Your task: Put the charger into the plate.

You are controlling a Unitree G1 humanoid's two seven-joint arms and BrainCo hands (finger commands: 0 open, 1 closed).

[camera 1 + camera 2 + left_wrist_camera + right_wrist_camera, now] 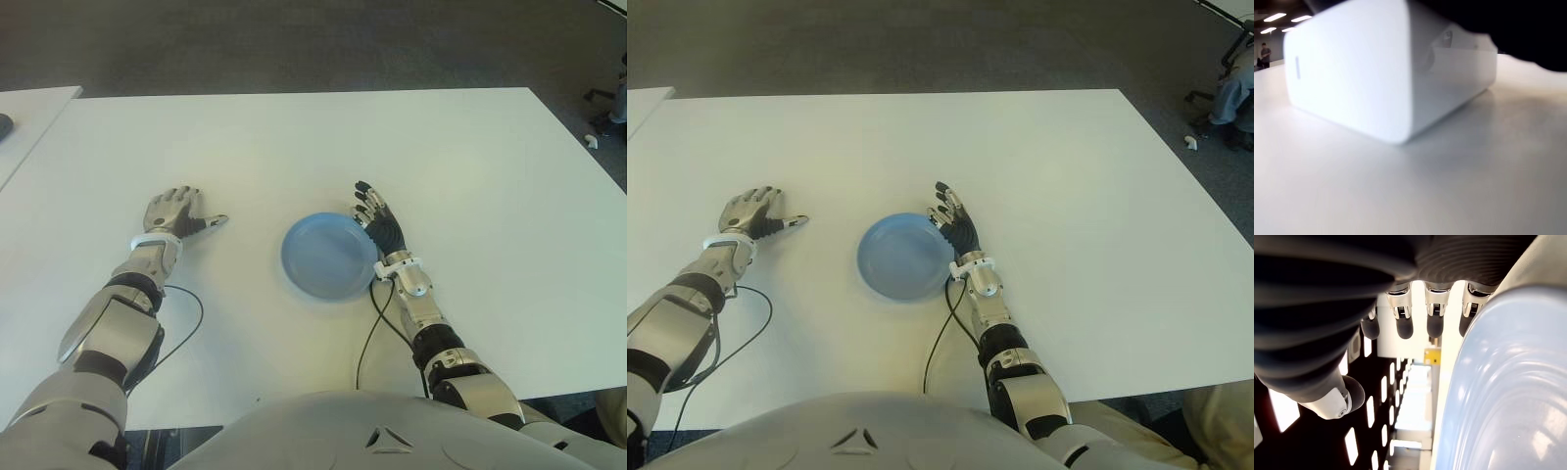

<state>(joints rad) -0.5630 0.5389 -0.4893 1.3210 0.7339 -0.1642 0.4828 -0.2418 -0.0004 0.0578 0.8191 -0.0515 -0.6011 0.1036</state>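
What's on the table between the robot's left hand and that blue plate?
Nothing: in the left eye view only bare white table separates the left hand from the plate.

You are looking at silver-grey shell forearms with black joint segments. Left hand [174,211]: metallic silver back, dark fingertips, white wrist band. Right hand [380,223]: black ribbed fingers [1404,328] with chrome knuckle links, white clamp at the wrist. A thin black cable loops off each forearm. Torso shell is grey.

We read this as an office or lab: plain white worktop [294,137], grey carpet floor [294,44], ceiling strip lights [1276,17], office chair base [1215,98] at the edge.
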